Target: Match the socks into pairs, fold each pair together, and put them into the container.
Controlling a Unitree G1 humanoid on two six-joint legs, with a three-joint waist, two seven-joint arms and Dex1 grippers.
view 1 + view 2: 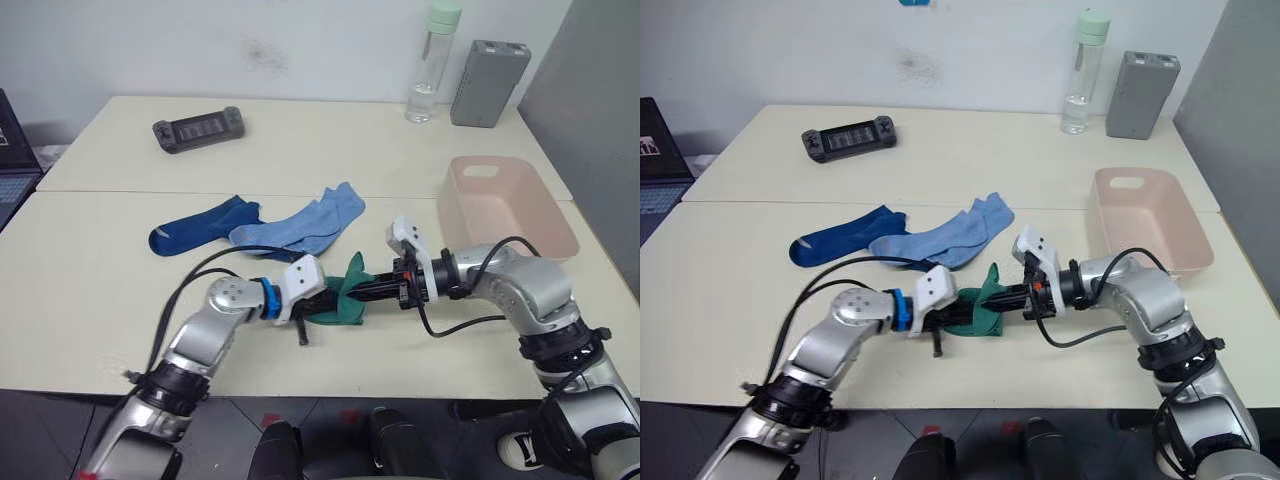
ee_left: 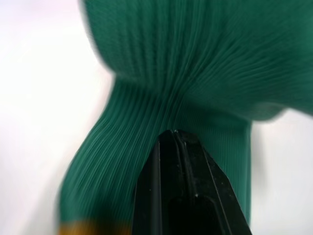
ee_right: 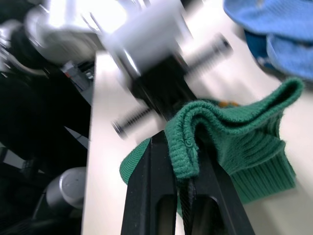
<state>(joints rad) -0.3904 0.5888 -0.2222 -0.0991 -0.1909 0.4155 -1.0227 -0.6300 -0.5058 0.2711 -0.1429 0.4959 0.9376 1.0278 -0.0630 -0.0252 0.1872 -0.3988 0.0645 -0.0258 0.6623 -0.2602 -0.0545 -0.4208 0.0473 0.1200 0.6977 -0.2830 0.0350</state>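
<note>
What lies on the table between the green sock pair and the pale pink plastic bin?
Apart from the right gripper holding the green sock pair, bare tabletop up to the pale pink rectangular plastic bin, seen from the left eye view.

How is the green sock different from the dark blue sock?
The green sock is bunched up and pinched by both the left gripper and the right gripper; the dark blue sock lies flat and untouched. The green one sits nearer the robot, the dark blue one farther. Both are on the table.
</note>
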